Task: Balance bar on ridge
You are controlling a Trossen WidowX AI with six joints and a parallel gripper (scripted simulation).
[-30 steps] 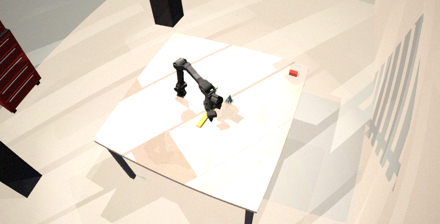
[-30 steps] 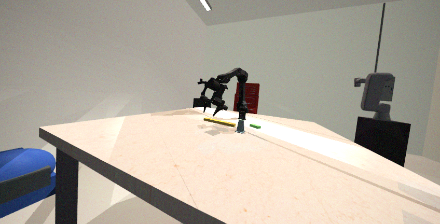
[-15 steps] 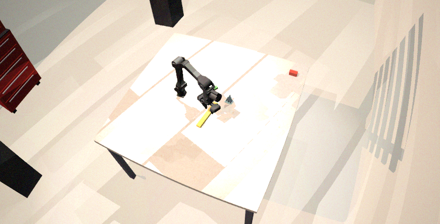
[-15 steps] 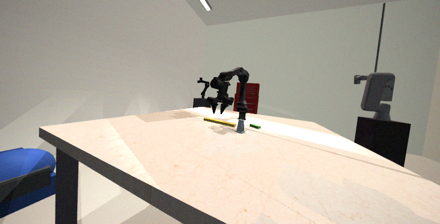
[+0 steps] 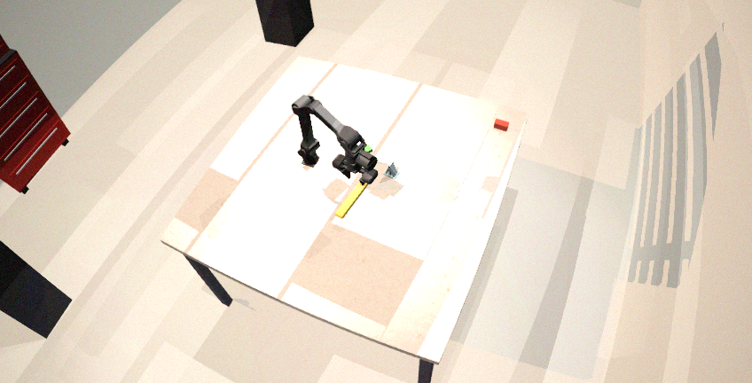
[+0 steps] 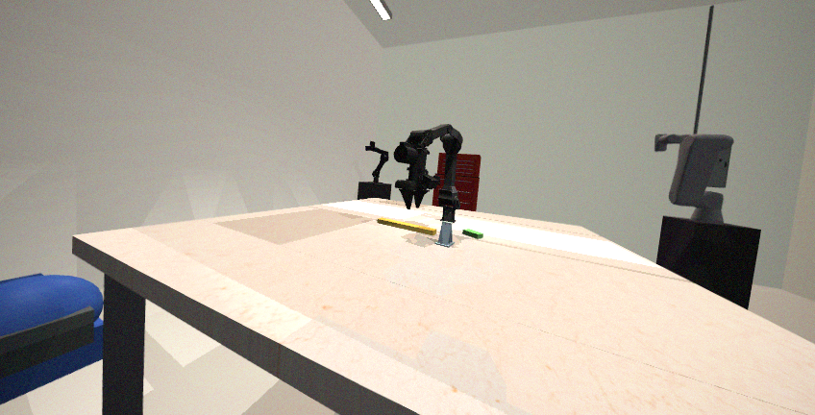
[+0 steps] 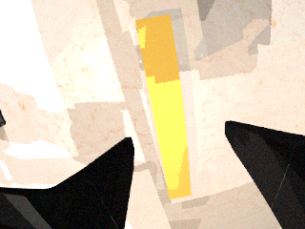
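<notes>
The long yellow bar (image 5: 350, 200) (image 6: 406, 226) (image 7: 167, 110) lies flat on the table. The small grey-blue ridge (image 5: 391, 170) (image 6: 444, 234) stands on the table near one end of the bar, apart from it, with nothing on it. My gripper (image 6: 413, 207) (image 7: 179, 135) is open and empty and points down above the bar. In the wrist view the bar runs lengthwise between the two fingertips, below them, without touching either. In the top view the arm's wrist hides the fingertips and covers one end of the bar.
A green block (image 5: 368, 148) (image 6: 473, 233) lies on the table (image 5: 358, 273) (image 6: 343, 274), on the other side of the ridge from the bar in the exterior view. A red block (image 5: 501, 124) lies near a far corner of the table.
</notes>
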